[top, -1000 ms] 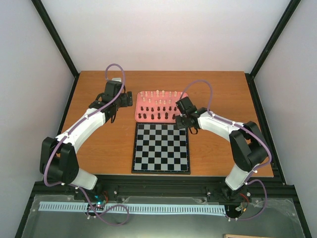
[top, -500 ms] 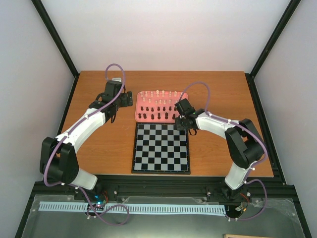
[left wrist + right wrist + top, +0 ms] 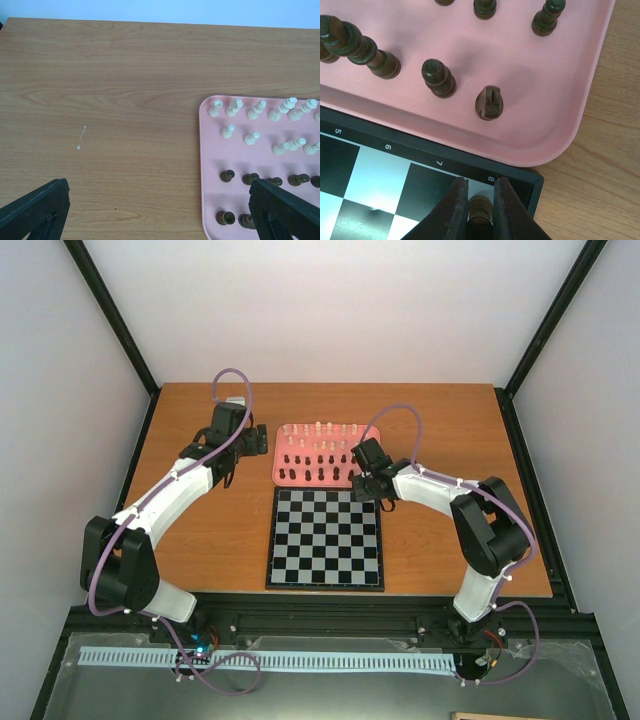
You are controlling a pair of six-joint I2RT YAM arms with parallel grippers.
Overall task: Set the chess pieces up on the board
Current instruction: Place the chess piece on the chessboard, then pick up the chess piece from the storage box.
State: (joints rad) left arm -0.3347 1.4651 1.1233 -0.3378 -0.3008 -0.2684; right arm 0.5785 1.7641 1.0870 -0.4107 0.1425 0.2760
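Note:
The checkered board lies in the table's middle, with no pieces on its visible squares. The pink tray behind it holds dark pieces in front and cream pieces at the back. My right gripper is over the board's far right corner; in the right wrist view it is shut on a dark brown piece above the corner square by the numeral 8 on the board's border. My left gripper is left of the tray, its fingers wide apart and empty over bare wood.
In the right wrist view several dark pieces stand in the tray, among them a knight and a pawn near its rim. In the left wrist view cream pieces and dark pieces stand in rows.
My right gripper has moved a little left and toward the board's far right corner with the dark piece. The left arm has not moved.

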